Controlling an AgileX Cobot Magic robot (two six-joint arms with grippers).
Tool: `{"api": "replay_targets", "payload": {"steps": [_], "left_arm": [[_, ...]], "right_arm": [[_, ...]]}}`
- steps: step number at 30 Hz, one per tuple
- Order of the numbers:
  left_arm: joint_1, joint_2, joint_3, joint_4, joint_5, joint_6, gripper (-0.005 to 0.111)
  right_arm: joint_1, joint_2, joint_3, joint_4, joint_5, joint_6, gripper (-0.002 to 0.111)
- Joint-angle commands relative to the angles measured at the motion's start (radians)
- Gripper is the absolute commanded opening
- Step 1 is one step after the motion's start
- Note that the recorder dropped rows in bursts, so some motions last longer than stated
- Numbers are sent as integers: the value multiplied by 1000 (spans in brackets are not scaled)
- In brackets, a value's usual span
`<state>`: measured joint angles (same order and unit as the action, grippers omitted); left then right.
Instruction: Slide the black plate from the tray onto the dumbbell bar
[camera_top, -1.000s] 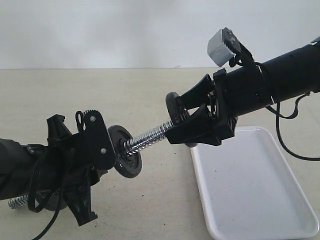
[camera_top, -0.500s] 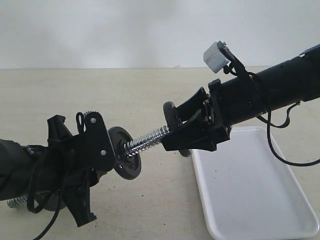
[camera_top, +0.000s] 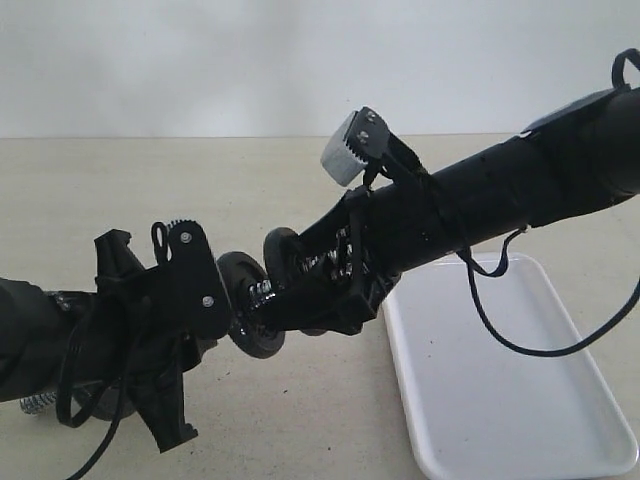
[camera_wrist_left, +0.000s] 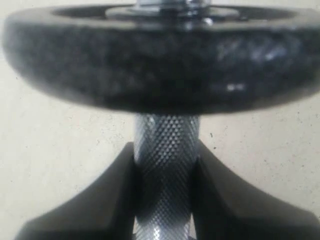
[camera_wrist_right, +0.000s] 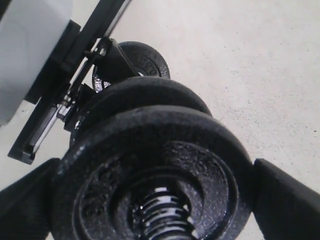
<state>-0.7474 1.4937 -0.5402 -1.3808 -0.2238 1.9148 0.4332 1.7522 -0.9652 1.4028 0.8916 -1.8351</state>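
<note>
A small round matte-black weight plate (camera_wrist_right: 165, 130) sits threaded on the chrome dumbbell bar (camera_wrist_left: 166, 160), its hole axis along the bar, which tilts up toward the right. The right hand (camera_wrist_right: 157, 197) pinches its rim; the left hand (camera_wrist_left: 166, 210) clamps the knurled bar.

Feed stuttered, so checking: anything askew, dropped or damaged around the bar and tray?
Nothing stands out. The black plate is threaded on the dumbbell bar and looks square to it, gripped by the right gripper, near the inner plate. The left gripper clamps the bar's knurled section. The tray looks undamaged.
</note>
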Motion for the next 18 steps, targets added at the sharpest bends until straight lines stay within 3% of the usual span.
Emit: {"api": "replay_targets", "payload": {"steps": [1, 8, 10, 13, 18], "left_arm": [[-3, -50, -42, 10, -88, -86, 4], [-3, -50, -42, 10, -77, -106, 4], [-3, -50, -42, 10, -77, -106, 4], [-3, -50, -42, 10, -77, -106, 4], [-3, -50, -42, 10, -77, -106, 4]], "right_arm": [[9, -15, -12, 31, 58, 9, 0], [9, -15, -12, 27, 53, 36, 0], [9, -15, -12, 21, 76, 41, 5], [9, -15, -12, 21, 102, 41, 30], [9, -15, -12, 32, 44, 58, 87]]}}
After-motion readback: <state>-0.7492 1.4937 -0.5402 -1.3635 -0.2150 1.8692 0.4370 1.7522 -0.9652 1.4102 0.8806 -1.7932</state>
